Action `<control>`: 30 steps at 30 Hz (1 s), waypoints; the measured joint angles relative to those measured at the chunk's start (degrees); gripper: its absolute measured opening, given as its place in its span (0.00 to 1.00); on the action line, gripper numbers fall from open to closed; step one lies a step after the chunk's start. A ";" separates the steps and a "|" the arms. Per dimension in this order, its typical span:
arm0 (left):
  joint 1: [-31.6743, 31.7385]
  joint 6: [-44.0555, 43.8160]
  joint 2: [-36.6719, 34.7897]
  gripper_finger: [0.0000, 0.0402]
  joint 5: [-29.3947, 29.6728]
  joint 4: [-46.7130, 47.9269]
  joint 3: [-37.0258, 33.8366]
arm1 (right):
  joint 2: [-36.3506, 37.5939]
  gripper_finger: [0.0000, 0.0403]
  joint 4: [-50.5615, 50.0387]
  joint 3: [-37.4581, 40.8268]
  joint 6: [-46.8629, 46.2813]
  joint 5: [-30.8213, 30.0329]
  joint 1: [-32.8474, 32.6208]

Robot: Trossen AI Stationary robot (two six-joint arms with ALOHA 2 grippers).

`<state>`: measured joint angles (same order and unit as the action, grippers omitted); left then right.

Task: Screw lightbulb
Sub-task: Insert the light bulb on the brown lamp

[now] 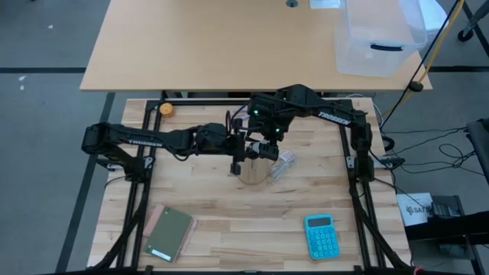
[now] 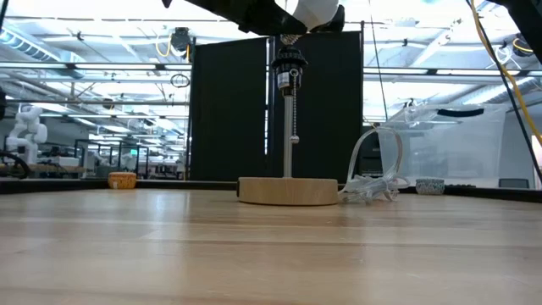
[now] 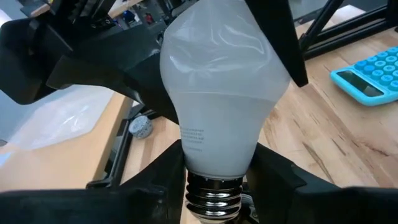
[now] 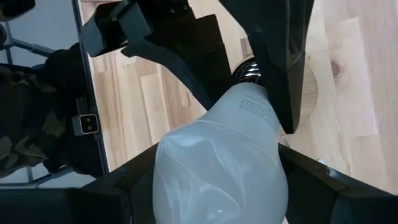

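The whitish lightbulb [image 3: 217, 93] is in the air above the black socket [image 2: 290, 72], which stands on a thin rod on its round wooden disc base [image 2: 288, 191]. The bulb also shows in the right wrist view [image 4: 217, 168] and at the top of the low view [image 2: 318, 12]. My left gripper [image 1: 238, 156] reaches in from the table's left and is shut at the bulb's narrow end. My right gripper [image 1: 267, 149] reaches in from the right and has its fingers around the bulb's round glass. A bundled clear cord lies beside the base. My left gripper holds the bulb's narrow neck [image 3: 214, 158], just above the silvery screw end [image 3: 214, 196], between its two fingers [image 3: 277, 177]. The fingers lie across the neck. The bulb is lifted clear of the socket and table. My right gripper pinches the wide round glass [image 4: 217, 155] between its two fingers [image 4: 329, 186], one on each side. It comes at the bulb from the end opposite the screw end [image 4: 249, 70]. The bulb is clear of the table.
A blue calculator [image 1: 321, 235] lies at the near right and a green notebook [image 1: 170, 233] at the near left. A small orange thing [image 1: 166, 108] sits at the far left corner. A clear plastic bin [image 1: 378, 38] stands on the table behind.
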<state>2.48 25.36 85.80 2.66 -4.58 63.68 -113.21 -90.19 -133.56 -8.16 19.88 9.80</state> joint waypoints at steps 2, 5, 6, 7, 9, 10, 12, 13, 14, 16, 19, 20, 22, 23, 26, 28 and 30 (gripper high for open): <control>0.00 -0.02 0.00 0.35 0.02 0.01 0.00 | 0.00 0.62 0.02 0.00 0.02 0.00 0.00; 0.00 -0.07 0.00 0.34 0.05 0.02 0.00 | 0.00 0.62 0.02 0.00 0.65 0.00 -0.24; 0.00 -0.17 0.00 0.34 0.10 0.00 0.00 | 0.00 0.62 0.00 0.00 0.93 -0.04 -0.36; 0.00 -0.38 0.00 0.34 0.17 0.00 0.00 | 0.00 0.63 0.02 0.00 1.19 -0.12 -0.47; -0.02 -0.56 0.00 0.34 0.22 0.02 0.00 | 0.00 0.64 0.00 0.02 1.68 -0.34 -0.79; -0.04 -0.67 0.00 0.34 0.24 0.01 0.00 | 0.00 0.66 0.00 0.02 2.00 -0.51 -0.90; -0.04 -0.89 0.00 0.34 0.74 0.04 0.00 | 0.00 0.69 0.04 0.02 2.74 -0.87 -1.07; -0.04 -1.04 0.00 0.34 0.92 0.04 0.00 | 0.00 0.70 0.08 0.02 3.05 -1.08 -1.07; -0.04 -1.49 0.00 0.34 0.96 0.00 0.00 | 0.00 0.72 0.23 0.02 3.29 -1.52 -1.09; 0.00 -2.44 0.00 0.34 1.06 -0.02 0.00 | 0.00 0.75 0.73 0.02 3.73 -2.98 -1.17; 0.00 -2.95 0.00 0.34 1.11 0.00 0.00 | 0.00 0.77 0.76 0.02 4.42 -3.50 -1.18; 0.00 -3.01 0.00 0.34 1.15 0.01 0.00 | 0.00 0.77 1.04 0.02 4.44 -3.52 -1.20; 0.01 -3.75 0.00 0.34 1.29 0.07 -0.02 | 0.00 0.77 1.42 0.04 4.65 -3.56 -1.26; 0.09 -4.17 0.00 0.33 1.29 0.06 -0.02 | 0.08 0.78 1.52 0.08 4.75 -3.56 -1.27; 0.45 -5.75 0.00 0.33 1.27 -0.02 -0.02 | 0.23 0.78 1.82 0.11 5.18 -4.12 -1.28; 0.65 -6.67 0.00 0.33 1.11 -0.08 -0.02 | 0.41 0.78 1.96 0.11 5.52 -5.07 -1.33; 0.77 -6.99 0.00 0.33 0.52 -0.09 -0.02 | 0.55 0.78 2.11 0.11 6.21 -6.22 -1.56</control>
<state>3.25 18.37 85.80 3.18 -4.67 63.66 -112.66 -88.08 -133.45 -1.95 13.66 8.24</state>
